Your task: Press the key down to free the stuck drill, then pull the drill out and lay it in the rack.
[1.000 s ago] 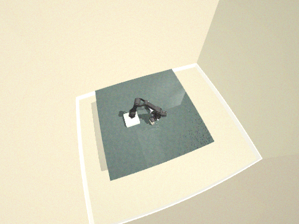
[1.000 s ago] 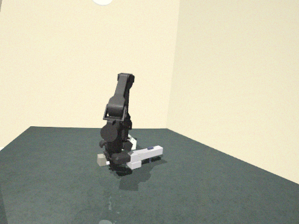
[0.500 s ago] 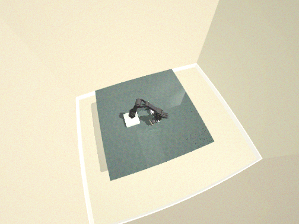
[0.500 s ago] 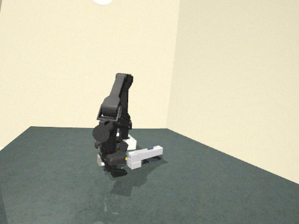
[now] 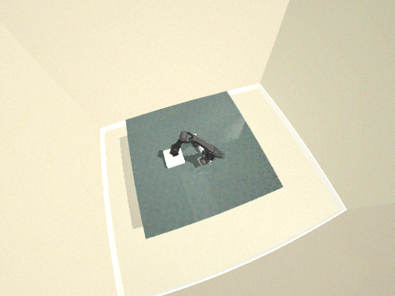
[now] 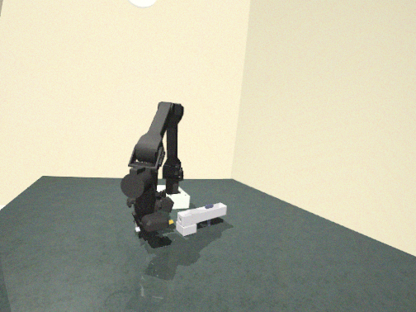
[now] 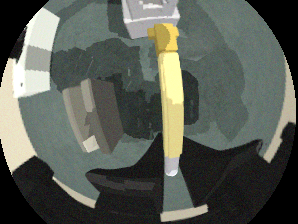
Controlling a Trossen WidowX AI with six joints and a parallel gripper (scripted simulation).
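My gripper point(image 6: 156, 223) point(image 7: 165, 135) is shut on the yellow drill point(image 6: 171, 222) point(image 7: 172, 100). The drill's gold end points toward the pale grey housing point(image 6: 202, 214) point(image 7: 150, 25), and its silver tip sticks out on the other side of the fingers. In the exterior view a small gap shows between gold end and housing, so the drill appears out. The dark blue key point(image 6: 209, 205) sits on top of the housing. The grey-brown slotted rack point(image 5: 200, 161) point(image 7: 107, 117) stands beside the drill in the wrist view; the arm hides it in the exterior view.
The white base box point(image 5: 172, 161) point(image 6: 180, 201) point(image 7: 44, 30) stands under the arm's foot, behind the gripper in the exterior view. The arm arches from it over the dark green table top point(image 5: 164, 211) point(image 6: 289, 264). The housing lies close beside the gripper.
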